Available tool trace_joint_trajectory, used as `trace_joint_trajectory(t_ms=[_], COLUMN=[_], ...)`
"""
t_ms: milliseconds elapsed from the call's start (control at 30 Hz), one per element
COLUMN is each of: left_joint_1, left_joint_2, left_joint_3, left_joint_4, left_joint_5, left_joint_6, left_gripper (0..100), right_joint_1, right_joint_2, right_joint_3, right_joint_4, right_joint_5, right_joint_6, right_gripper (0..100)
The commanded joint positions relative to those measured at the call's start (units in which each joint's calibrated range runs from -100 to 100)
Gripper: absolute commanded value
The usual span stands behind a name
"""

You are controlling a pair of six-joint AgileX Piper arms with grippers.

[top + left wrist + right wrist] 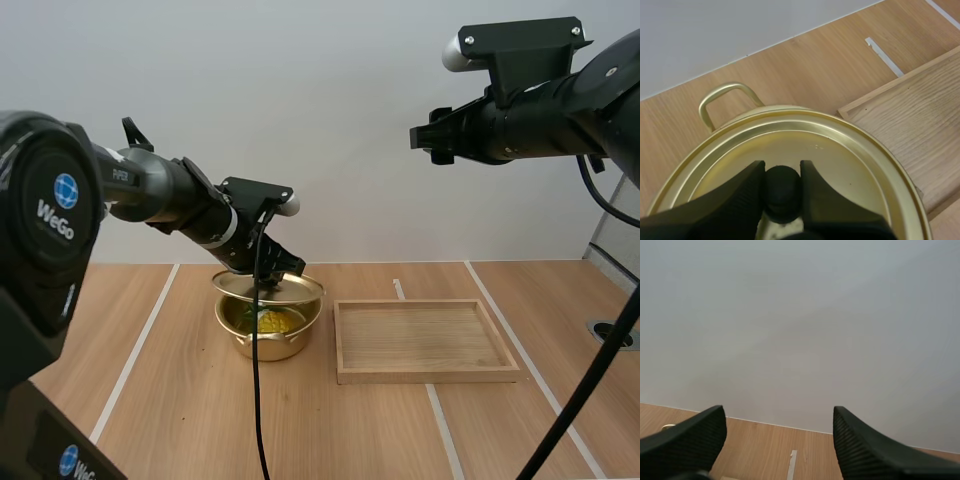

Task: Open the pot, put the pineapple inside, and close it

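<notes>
1. Your left gripper (pixel 782 169) is clamped on the knob (pixel 782 196) of the lid (pixel 840 150), just above the pot (pixel 262 346).
2. The pineapple (pixel 270 321) sits inside, directly beneath.
3. Your right gripper (pixel 779 437) hangs high, jaws apart.

Robotics lab bench: wood-grain table (pixel 180 420) with white tape lines (pixel 135 350), plain pale wall (pixel 300 100) behind, left arm (pixel 165 190) and right arm (pixel 530 125) over it.

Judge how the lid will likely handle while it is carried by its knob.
The lid looks like thin gold-coloured metal, so probably stiff and light. The left gripper pinches only its small round black knob, so it might pivot or tilt above the pot. Its smooth, shiny surface would likely slide easily if pushed.
</notes>
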State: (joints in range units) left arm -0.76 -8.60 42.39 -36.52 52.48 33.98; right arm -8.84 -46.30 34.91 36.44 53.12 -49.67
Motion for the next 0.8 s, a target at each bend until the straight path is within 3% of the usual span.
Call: trace_joint_trajectory(t_ms=[0, 267, 500, 767], left_joint_1=[0.01, 0.01, 0.01, 0.01], left_joint_2=[0.71, 2.66, 2.82, 4.86], left_joint_3=[0.49, 3.14, 3.25, 3.25], left_joint_4=[-0.96, -1.08, -6.38, -6.15], left_joint_5=[-2.32, -8.87, -8.82, -9.42], left_joint_6=[0.90, 3.82, 8.13, 8.59], left_gripper=[0, 0, 0, 0], right_joint_1=[-0.23, -0.23, -0.23, -0.23], right_joint_2=[-0.73, -0.73, -0.73, -0.73], right_joint_3=[0.07, 0.07, 0.07, 0.07], right_joint_4=[-0.16, -0.16, -0.16, -0.16], right_joint_5=[0.43, 0.43, 0.43, 0.83], right_joint_6=[0.11, 0.11, 0.11, 0.11], right_gripper=[100, 100, 100, 100])
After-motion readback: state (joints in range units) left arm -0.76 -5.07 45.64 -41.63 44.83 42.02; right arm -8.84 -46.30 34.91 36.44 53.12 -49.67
